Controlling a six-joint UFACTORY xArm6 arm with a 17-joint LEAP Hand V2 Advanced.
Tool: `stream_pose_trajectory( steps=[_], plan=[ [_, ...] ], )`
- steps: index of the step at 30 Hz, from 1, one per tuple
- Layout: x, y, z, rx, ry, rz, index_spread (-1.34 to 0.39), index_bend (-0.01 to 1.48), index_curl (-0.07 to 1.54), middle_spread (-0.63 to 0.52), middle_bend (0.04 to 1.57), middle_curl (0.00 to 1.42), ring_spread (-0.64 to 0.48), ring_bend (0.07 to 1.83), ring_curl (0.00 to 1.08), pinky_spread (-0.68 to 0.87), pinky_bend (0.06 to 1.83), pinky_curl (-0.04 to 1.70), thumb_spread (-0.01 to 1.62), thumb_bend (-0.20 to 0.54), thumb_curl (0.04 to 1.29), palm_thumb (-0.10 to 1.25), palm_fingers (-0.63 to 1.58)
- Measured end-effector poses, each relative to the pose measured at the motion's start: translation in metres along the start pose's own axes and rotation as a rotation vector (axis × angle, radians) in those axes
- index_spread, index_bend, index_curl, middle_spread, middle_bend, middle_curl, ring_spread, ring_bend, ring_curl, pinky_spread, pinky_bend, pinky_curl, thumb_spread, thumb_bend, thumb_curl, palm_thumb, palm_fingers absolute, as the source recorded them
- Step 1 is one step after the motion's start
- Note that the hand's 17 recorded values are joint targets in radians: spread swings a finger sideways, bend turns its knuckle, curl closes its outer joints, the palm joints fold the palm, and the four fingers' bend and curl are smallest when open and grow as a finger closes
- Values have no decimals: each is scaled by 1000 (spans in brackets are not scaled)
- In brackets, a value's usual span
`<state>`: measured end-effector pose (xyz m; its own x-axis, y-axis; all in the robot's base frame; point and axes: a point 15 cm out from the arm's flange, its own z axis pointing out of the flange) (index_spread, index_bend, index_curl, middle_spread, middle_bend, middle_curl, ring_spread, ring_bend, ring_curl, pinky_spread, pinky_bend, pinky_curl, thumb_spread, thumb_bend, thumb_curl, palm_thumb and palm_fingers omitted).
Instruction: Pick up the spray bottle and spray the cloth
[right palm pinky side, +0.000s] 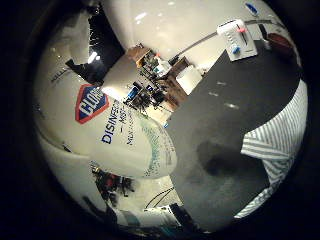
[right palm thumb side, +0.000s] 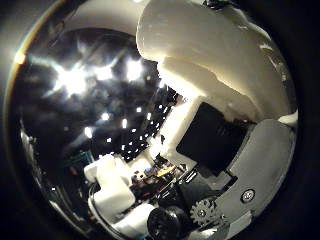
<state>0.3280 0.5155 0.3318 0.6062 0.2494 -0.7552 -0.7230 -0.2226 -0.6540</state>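
spray bottle (right palm pinky side: 115, 130), white with a blue and red label, fills the left of the little finger side view, close against the palm. hand (right palm thumb side: 215, 100) curls its white and black fingers around it. striped cloth (right palm pinky side: 280, 135) lies at the right, on the dark surface (right palm pinky side: 220, 110).

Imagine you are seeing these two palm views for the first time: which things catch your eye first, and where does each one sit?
The white spray bottle grabs attention first: it fills much of the little finger side view, so it is very close to the palm. Beyond it lies a dark table with a striped cloth at its edge. In the thumb side view, the hand itself dominates, its white and black fingers curled in.
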Motion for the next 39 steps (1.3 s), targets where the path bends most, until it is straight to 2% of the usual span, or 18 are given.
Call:
stream_pose_trajectory(
  steps=[7,21,23,25,26,28,31,36,39],
  plan=[
    [42,23,-11,3,17,8,-282,1146,663,-190,1334,704,-215,1429,593,-325,1285,617,795,-15,1043,918,1215],
    [85,23,-27,20,75,6,-277,1153,665,-189,1337,703,-216,1427,596,-326,1278,627,754,-15,1055,920,1216],
    [88,19,-27,21,88,-2,-277,1153,666,-189,1337,703,-215,1426,595,-327,1278,625,763,-27,1046,883,1221],
    [92,19,-27,21,107,3,-279,1156,667,-187,1339,702,-213,1420,592,-332,1268,618,831,-48,1009,762,1228],
    [95,20,-27,20,120,8,-283,1143,660,-189,1334,698,-212,1407,586,-344,1258,610,884,-49,975,677,1223],
    [101,19,-28,20,154,10,-303,1082,639,-186,1317,684,-212,1393,571,-378,1227,587,972,-31,910,613,1224],
    [103,17,-25,15,191,3,-347,966,602,-191,1285,655,-221,1369,541,-463,1150,535,1056,-23,811,587,1226],
    [102,16,-21,10,206,4,-432,790,561,-229,1201,591,-274,1267,474,-589,997,440,1072,-27,692,563,1155],
    [102,18,-18,5,206,12,-495,674,541,-286,1016,520,-326,1159,425,-567,986,417,1075,-34,619,510,1058]
  ],
)
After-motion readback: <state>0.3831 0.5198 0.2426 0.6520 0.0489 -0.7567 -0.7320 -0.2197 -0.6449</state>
